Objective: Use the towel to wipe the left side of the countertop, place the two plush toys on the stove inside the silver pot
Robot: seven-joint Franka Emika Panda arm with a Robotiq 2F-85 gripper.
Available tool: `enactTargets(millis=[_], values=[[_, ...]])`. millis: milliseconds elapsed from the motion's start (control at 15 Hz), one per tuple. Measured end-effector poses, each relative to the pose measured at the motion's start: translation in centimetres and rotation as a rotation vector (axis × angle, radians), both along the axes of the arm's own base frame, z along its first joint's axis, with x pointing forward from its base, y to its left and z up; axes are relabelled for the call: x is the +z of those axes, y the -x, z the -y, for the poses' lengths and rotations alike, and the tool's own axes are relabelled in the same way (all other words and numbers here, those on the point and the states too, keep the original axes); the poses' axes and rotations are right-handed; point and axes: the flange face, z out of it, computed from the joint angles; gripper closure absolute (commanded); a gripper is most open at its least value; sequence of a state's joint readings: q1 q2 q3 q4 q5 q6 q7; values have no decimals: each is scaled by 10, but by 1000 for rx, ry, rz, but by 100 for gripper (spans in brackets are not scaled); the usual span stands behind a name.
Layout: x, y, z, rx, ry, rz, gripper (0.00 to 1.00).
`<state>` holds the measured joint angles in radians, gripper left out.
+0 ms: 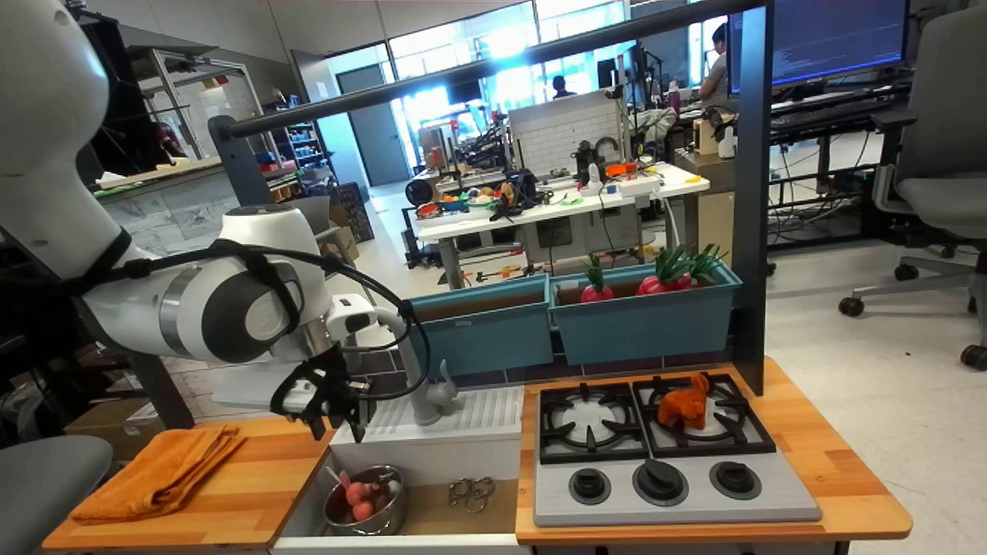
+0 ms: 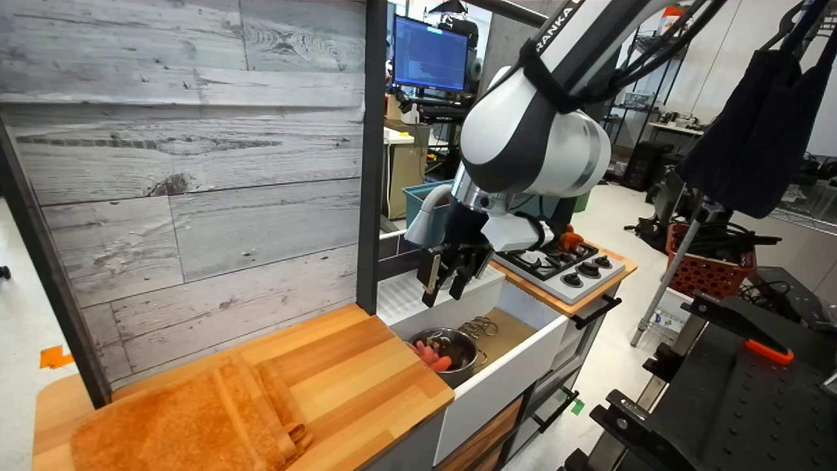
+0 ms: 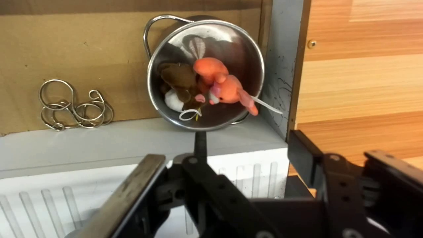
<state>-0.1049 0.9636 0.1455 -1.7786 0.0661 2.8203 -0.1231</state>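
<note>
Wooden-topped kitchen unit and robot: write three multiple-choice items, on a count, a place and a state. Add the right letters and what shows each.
1. How many round black knobs are on the black-and-grey stove?
A) two
B) five
C) three

2. Where is the round shiny metal pot?
A) on the stove
B) in the white rectangular sink basin
C) on the orange cloth towel

3. How do the robot's black fingers stand?
A) apart, gripping nothing
B) shut on the pot
C) shut, gripping nothing

1 C: an exterior view shows three along the stove's front.
2 B: all views show it inside the basin.
3 A: the wrist view shows an unfilled gap between them.
</note>
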Motion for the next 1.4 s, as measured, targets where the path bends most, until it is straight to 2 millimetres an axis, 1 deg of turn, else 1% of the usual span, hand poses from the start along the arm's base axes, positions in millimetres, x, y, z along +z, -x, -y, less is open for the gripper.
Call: enactTargets(millis=[67, 133, 267, 333, 467, 600, 800, 933, 1000, 1067, 1133, 1400], values=[[0, 0, 0, -1, 0, 0, 3], [-1, 0, 4, -22, 13, -4, 1], [-1, 0, 29, -93, 90, -9, 0], [3, -1, 47, -132, 132, -5, 0], [18, -2, 88, -220, 209, 10, 0], [42, -2, 133, -325, 270, 23, 0], [84, 2, 201, -498, 329, 11, 0], [105, 5, 241, -608, 352, -24, 0], [112, 6, 256, -644, 357, -42, 0], [115, 6, 264, -663, 358, -50, 0], [116, 6, 267, -671, 357, -53, 0], [112, 4, 263, -678, 350, -55, 0]])
